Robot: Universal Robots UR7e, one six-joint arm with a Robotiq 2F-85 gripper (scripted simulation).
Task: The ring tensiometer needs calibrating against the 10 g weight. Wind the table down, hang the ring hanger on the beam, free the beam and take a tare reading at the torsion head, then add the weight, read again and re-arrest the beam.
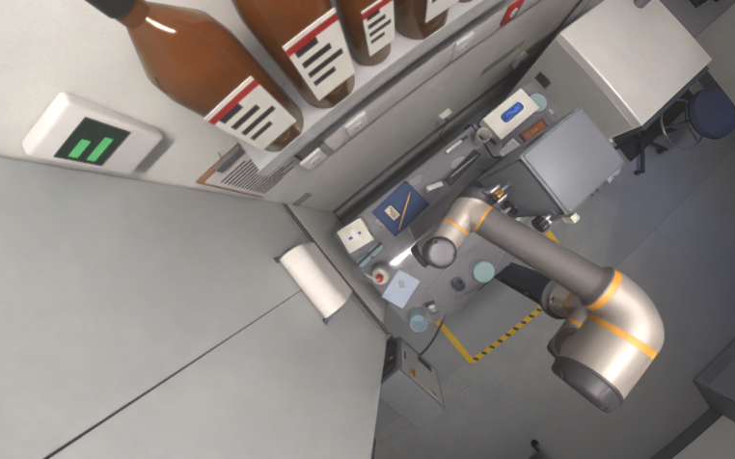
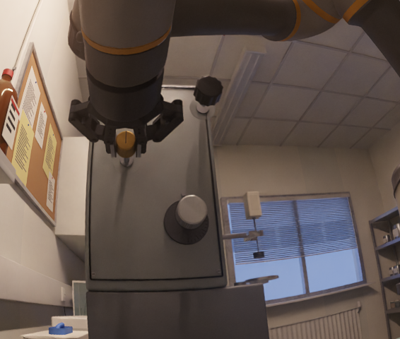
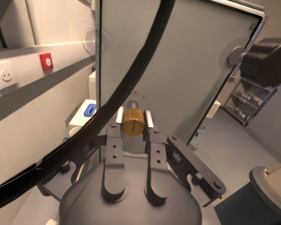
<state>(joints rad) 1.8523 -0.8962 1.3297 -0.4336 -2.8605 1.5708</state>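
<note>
The brass knob [image 3: 133, 122] [image 2: 125, 143] stands out from the upper left of the tensiometer's grey front panel [image 2: 154, 204], and my gripper [image 3: 134, 119] [image 2: 126, 145] has a finger pad on each side of it, closed on it. Lower on the panel sits the grey torsion head dial [image 2: 191, 212]. A black knob [image 2: 208, 90] [image 3: 265, 61] sits at the panel's top right corner. To the right of the case the beam [image 2: 242, 235] carries the ring hanger with a small dark weight [image 2: 258, 254] above the round table [image 2: 257, 280].
The robot arm [image 1: 558, 274] reaches over the bench from the right. Brown bottles [image 1: 227, 68] stand on a shelf along the wall. A white box with a blue top [image 3: 88, 111] lies on the bench behind the case.
</note>
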